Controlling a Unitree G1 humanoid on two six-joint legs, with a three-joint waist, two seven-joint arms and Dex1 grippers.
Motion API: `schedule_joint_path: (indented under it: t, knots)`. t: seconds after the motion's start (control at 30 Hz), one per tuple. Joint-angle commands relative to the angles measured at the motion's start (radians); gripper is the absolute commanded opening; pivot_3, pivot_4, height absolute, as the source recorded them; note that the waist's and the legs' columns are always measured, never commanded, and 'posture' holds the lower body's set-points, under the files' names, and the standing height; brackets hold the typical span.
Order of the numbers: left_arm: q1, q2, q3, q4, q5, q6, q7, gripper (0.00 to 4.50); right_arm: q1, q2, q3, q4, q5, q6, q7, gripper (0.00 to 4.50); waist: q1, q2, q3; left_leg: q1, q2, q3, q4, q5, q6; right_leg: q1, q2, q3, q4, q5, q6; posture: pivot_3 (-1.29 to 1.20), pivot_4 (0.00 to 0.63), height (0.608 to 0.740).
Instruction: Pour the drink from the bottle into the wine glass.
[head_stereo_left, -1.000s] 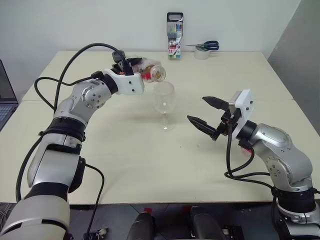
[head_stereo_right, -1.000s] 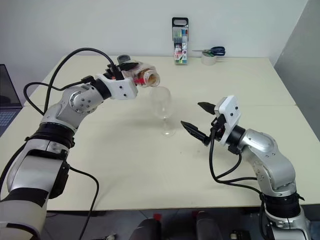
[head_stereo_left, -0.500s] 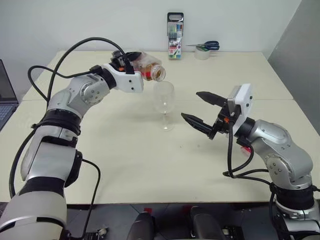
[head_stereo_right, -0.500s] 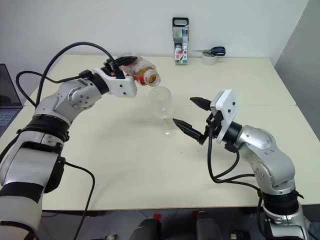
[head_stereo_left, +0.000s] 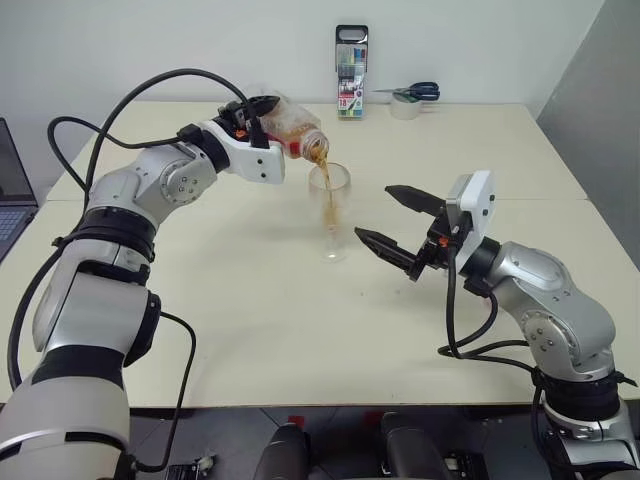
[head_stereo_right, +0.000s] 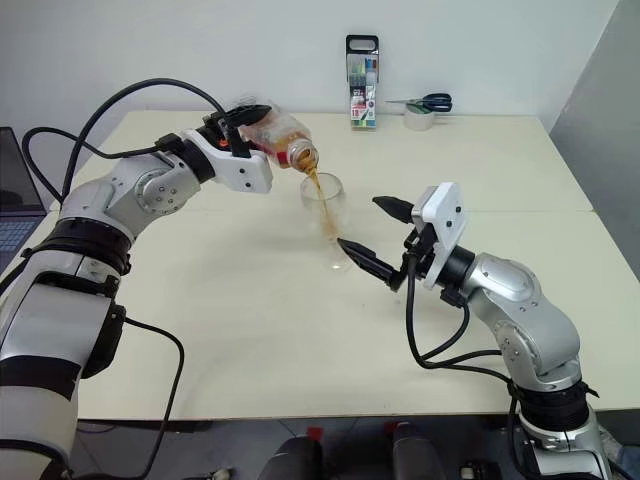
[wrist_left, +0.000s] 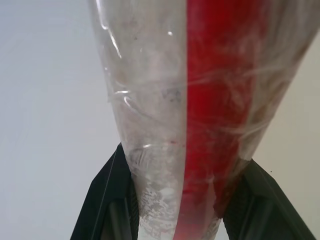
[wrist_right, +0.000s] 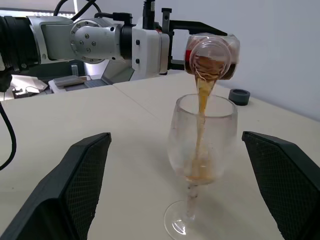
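The bottle (head_stereo_left: 290, 128) is clamped across its body by the left end effector (head_stereo_left: 262, 118), whose two black fingers (wrist_left: 107, 200) are closed tight against the squarish plastic sides. It is held tipped past level, mouth lowest and directly over the rim of the wine glass (head_stereo_left: 329, 205), so that the drink (wrist_right: 202, 112) falls in a thin reddish-brown stream into the bowl rather than onto the surface (head_stereo_left: 250, 320). The glass is left standing upright on its own foot near the middle of the surface, untouched. A shallow pool is gathered at the bottom of the bowl, so the pour is judged to be at an early stage, with liquid remaining in the bottle.

The right end effector (head_stereo_left: 395, 225) is held wide open and empty, its fingers spread to the right of the glass, near it but apart; this is judged to be a guarding posture against tipping.

The foot of the glass is partly masked by the right end effector in the right eye view. How much drink remains in the bottle is hard to make out through the crumpled plastic. No cap is seen on the bottle's mouth; a small dark round object (wrist_right: 239, 96) lying on the surface beyond the glass cannot be identified with certainty.
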Motion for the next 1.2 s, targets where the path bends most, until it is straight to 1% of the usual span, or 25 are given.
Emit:
schedule_joint_path:
  t: [0.03,0.53,1.2]
  knots:
    - [-0.051,0.019,-0.001,-0.001,0.005,-0.002,0.041,1.66,0.001,0.000,-0.003,-0.052,0.013,-0.001,-0.007,4.50,0.000,0.000,0.000,0.000,0.000,0.000,0.000,0.000,0.000,0.000,0.000,0.000,0.000,0.000,0.000,0.00,0.150,0.740]
    - [-0.076,0.020,-0.029,0.025,0.022,-0.005,0.081,1.66,0.041,0.012,0.034,-0.079,-0.003,0.002,-0.030,4.50,0.000,0.000,0.000,-0.002,0.000,0.000,0.001,0.000,0.000,-0.001,0.000,0.000,0.000,0.000,0.000,0.00,0.150,0.740]
    - [-0.104,0.021,-0.058,0.054,0.042,-0.005,0.117,1.66,0.054,0.019,0.058,-0.087,-0.007,0.000,-0.051,4.50,0.000,0.000,0.000,-0.002,0.000,0.000,0.001,0.000,-0.001,-0.001,0.000,0.000,0.001,0.000,0.000,0.00,0.150,0.740]
